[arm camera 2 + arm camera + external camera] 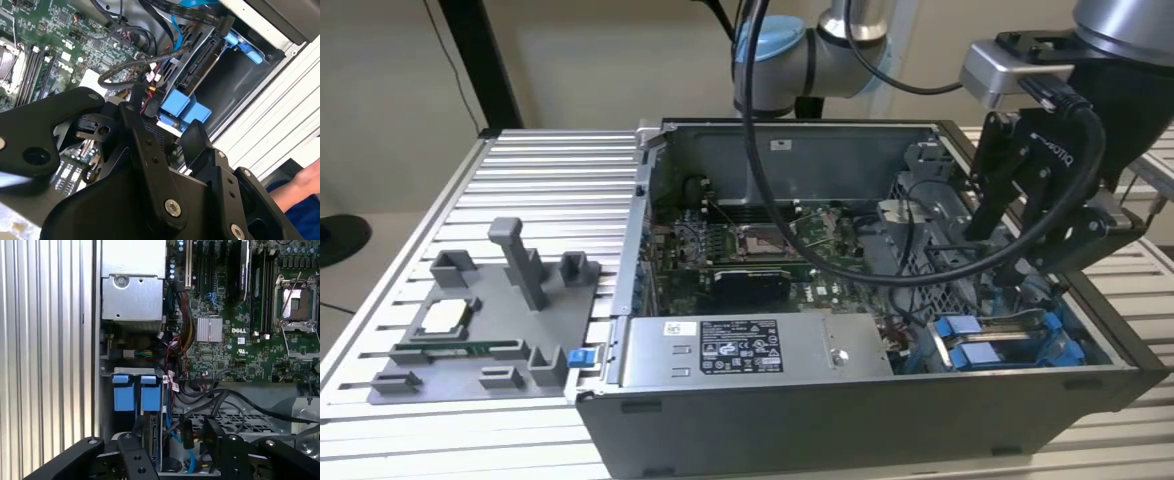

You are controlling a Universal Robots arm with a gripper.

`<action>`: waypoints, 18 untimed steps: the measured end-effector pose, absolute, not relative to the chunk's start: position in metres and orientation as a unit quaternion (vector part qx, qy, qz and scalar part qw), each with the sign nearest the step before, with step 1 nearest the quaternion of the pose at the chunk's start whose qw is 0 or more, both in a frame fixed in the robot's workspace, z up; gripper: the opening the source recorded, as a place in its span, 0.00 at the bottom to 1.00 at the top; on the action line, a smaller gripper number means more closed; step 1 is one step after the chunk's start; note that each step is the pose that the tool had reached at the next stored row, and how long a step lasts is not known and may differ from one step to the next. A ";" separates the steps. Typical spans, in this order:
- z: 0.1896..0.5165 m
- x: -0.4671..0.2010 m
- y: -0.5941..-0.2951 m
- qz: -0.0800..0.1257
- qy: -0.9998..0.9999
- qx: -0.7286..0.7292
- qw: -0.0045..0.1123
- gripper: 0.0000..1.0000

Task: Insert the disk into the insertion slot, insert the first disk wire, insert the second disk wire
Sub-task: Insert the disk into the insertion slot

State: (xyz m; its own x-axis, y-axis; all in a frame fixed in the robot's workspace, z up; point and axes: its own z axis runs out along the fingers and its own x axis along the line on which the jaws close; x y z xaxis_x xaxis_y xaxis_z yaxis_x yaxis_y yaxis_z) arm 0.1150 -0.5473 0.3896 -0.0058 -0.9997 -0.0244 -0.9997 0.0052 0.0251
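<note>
The disk stands on edge inside the insertion slot. The gripper hovers just above it, fingers apart. The disk is probably stiff, dense and sensitive to shock — best taken by its blue carrier tabs. The first wrist view adds loose black wires beside the slot — the exterior view places the gripper over the computer case.

An open computer case is sitting on a ribbed metal table. A green motherboard is lying inside. In the exterior view, a grey tray is resting at the case's nine o'clock.
</note>
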 end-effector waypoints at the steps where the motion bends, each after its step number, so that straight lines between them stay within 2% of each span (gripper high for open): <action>1: 0.389 0.114 -0.547 -0.017 -0.709 0.705 0.000 1.00; 14: 0.390 0.113 -0.544 -0.015 -0.708 0.706 -0.001 1.00; 18: 0.394 0.113 -0.542 -0.008 -0.708 0.706 -0.002 1.00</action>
